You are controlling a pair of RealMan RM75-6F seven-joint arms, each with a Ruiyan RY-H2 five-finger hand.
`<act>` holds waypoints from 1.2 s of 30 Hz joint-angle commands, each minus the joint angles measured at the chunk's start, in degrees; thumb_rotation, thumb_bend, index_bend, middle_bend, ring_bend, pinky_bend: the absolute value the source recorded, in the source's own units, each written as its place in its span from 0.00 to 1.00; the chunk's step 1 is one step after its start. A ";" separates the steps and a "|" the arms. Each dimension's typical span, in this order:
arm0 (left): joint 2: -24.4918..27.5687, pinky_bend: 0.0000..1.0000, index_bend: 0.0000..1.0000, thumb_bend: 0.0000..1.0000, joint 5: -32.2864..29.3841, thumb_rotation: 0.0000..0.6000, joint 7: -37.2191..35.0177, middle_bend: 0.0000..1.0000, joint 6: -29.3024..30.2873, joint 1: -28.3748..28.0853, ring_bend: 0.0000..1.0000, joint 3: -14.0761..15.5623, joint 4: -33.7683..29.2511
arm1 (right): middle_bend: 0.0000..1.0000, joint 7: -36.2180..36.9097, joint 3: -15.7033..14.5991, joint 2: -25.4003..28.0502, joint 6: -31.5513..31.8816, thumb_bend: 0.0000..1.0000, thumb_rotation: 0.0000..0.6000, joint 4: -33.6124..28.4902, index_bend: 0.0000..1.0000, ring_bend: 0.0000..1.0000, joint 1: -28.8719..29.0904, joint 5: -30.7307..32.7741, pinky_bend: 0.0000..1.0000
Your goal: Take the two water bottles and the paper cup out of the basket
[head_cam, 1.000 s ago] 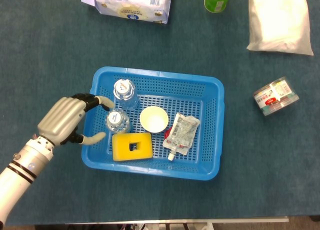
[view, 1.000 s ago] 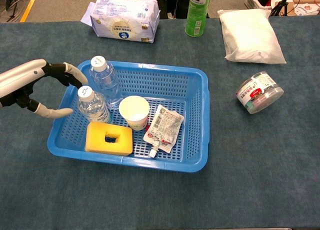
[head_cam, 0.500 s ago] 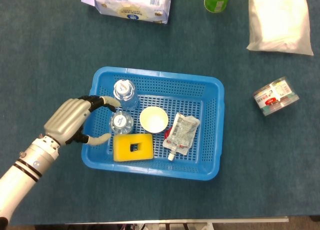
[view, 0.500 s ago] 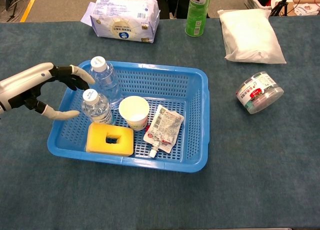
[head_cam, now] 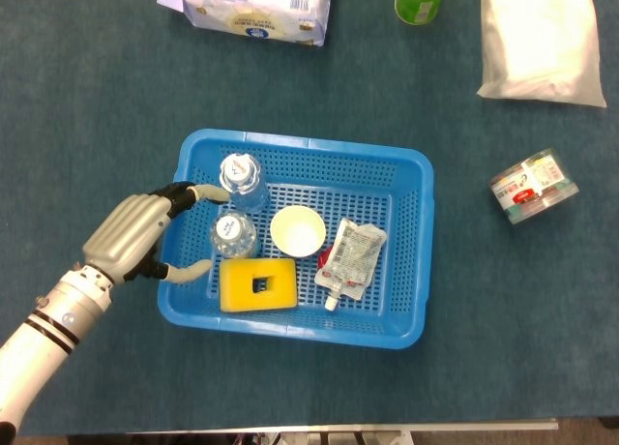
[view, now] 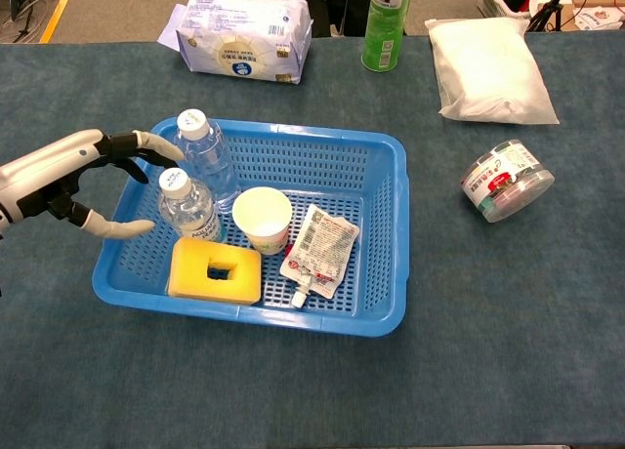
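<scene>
Over the last second the left hand moves in only slightly over the basket's left wall, its fingers already bracketing the near bottle; from half a second ago to now it changes little, perhaps easing back a touch, and the bottle leans slightly toward the sponge compared with its first position. The fingers are wide apart, holding nothing: the upper ones reach past the far bottle's cap side, the thumb hangs over the basket's left rim, and the near bottle stands in the gap between them, just off the fingertips. I judge the grasp is set up but not closed, so nothing has left the basket yet; both bottles and the cup sit inside, the cup just beyond the near bottle on the side away from the fingers. The head view, from above, shows how the near bottle's cap sits within the open span and that the upper fingertip comes close to the far bottle. The chest view shows heights instead: both bottles upright, the upper fingers at shoulder level of the near bottle and the thumb lower down, with a visible gap to the plastic. The right hand appears in neither view.
</scene>
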 commanded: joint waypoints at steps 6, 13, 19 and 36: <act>-0.47 0.29 0.19 0.23 0.48 1.00 -4.31 0.23 0.05 -0.03 0.18 0.48 0.37 | 0.41 -0.48 0.20 0.24 -0.03 0.12 1.00 -0.43 0.34 0.35 -0.03 0.40 0.41; -1.71 0.29 0.19 0.23 1.04 1.00 -5.73 0.24 -0.27 -0.50 0.20 0.72 0.63 | 0.41 -0.63 0.22 0.07 -0.32 0.12 1.00 -0.37 0.34 0.35 0.00 0.71 0.41; -3.51 0.29 0.21 0.23 0.91 1.00 -5.19 0.26 -0.65 -1.18 0.20 0.39 1.64 | 0.41 -0.73 0.29 0.08 -0.15 0.12 1.00 -0.51 0.34 0.35 -0.13 0.83 0.41; -7.49 0.34 0.27 0.23 -1.05 1.00 -4.22 0.32 -1.69 -2.19 0.26 -0.12 4.45 | 0.41 -1.05 0.37 0.31 0.25 0.12 1.00 -0.99 0.34 0.35 -0.55 1.19 0.41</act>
